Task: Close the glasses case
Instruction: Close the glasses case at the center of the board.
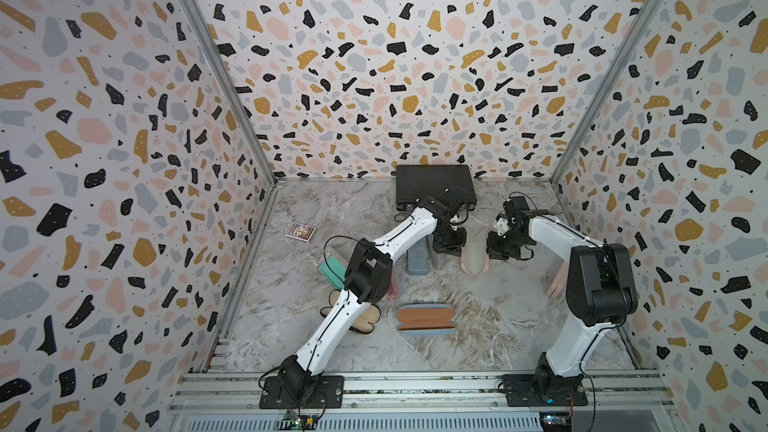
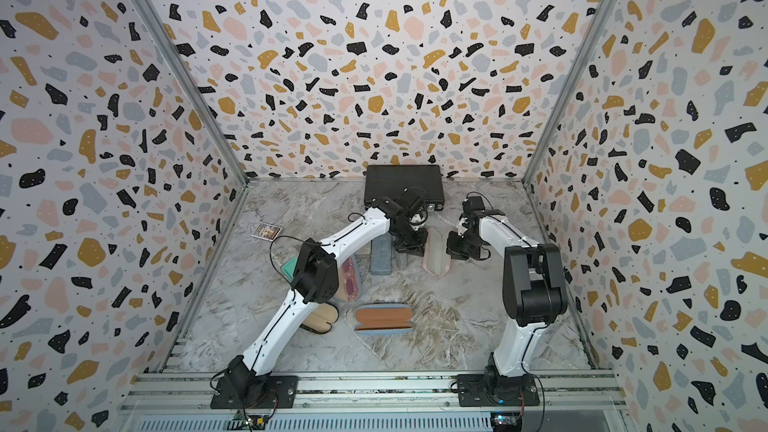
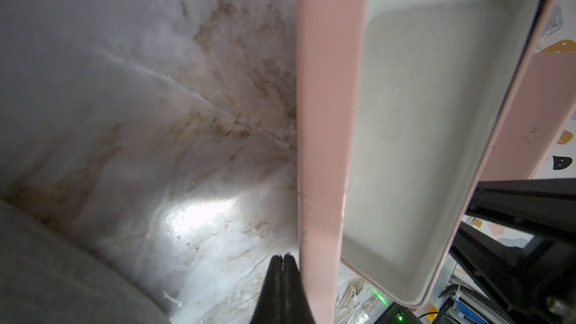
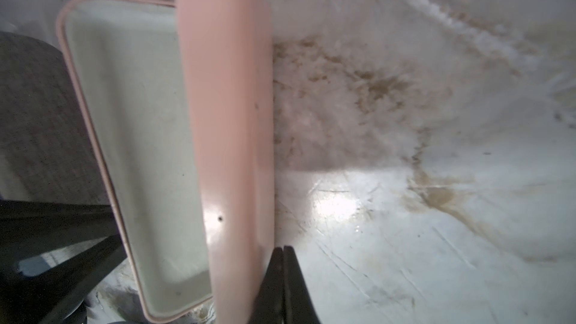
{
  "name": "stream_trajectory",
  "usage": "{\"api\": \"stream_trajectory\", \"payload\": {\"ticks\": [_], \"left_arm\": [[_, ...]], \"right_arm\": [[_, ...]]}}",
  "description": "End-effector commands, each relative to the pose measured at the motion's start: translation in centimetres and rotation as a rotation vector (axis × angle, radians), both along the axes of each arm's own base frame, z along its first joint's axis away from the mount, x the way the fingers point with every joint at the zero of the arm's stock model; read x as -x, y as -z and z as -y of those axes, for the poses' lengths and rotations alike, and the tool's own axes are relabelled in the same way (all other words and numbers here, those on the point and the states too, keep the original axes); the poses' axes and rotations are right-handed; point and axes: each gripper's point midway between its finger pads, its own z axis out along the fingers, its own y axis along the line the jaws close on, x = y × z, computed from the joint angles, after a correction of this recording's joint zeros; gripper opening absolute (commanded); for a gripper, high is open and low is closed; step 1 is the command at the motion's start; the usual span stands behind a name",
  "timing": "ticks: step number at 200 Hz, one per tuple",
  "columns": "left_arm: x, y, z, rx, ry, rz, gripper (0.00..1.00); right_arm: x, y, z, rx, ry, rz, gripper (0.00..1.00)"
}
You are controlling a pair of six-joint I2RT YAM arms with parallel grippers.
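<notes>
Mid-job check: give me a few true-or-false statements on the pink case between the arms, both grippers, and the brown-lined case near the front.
1. The pink glasses case is open. True.
2. The left gripper is open wide. False: its jaws are shut, right beside the pink case.
3. The right gripper is shut. True.
4. Glasses lie inside the pink case. False: the pale lining seen in both wrist views is bare.
5. The brown-lined case is closed. False: it lies open on the table.
</notes>
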Motion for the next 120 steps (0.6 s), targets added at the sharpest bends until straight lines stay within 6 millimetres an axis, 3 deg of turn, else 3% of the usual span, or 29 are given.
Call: {"api": "stream_trajectory", "payload": {"ticks": [1, 120], "left_arm": [[1.6, -3.2, 3.29, 0.116, 0.066, 0.036, 0.0], [2.12, -3.81, 3.42, 0.123, 0.072, 0.041, 0.0]], "right_arm": [[0.06, -1.01, -2.31, -0.062, -0.07, 0.009, 0.06], [0.12, -1.71, -3.02, -0.047, -0.103, 0.024, 0.06]]}}
